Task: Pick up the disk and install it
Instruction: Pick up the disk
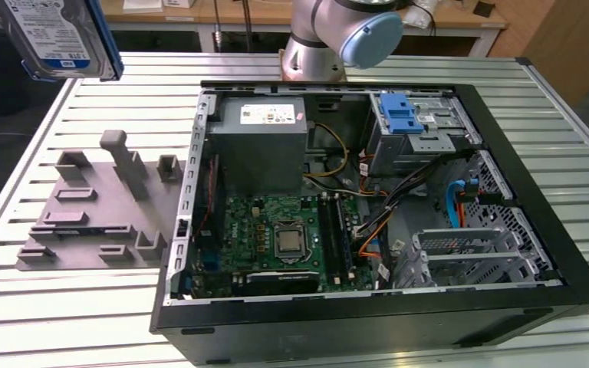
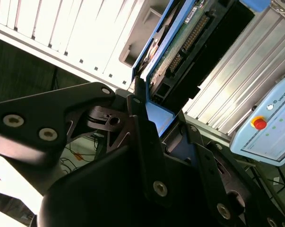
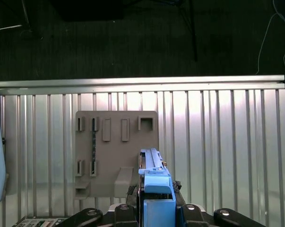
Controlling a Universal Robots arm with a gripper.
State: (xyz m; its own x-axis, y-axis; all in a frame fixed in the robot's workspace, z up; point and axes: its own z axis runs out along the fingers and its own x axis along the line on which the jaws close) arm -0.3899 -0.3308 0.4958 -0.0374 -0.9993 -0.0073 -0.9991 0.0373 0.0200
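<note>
Holding the disk [image 1: 59, 38] aloft by one end in a clenched claw [image 3: 156, 191] (thin hold, blue frame [image 3: 154, 177]), well apart from the open case [image 1: 376, 326]; risks slipping, striking the worktop [image 1: 551, 107].

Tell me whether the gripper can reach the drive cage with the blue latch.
Probably yes: the case lies open on top, nothing covers the drive cage, and the gripper holds the disk high, clear of the grey holder.
</note>
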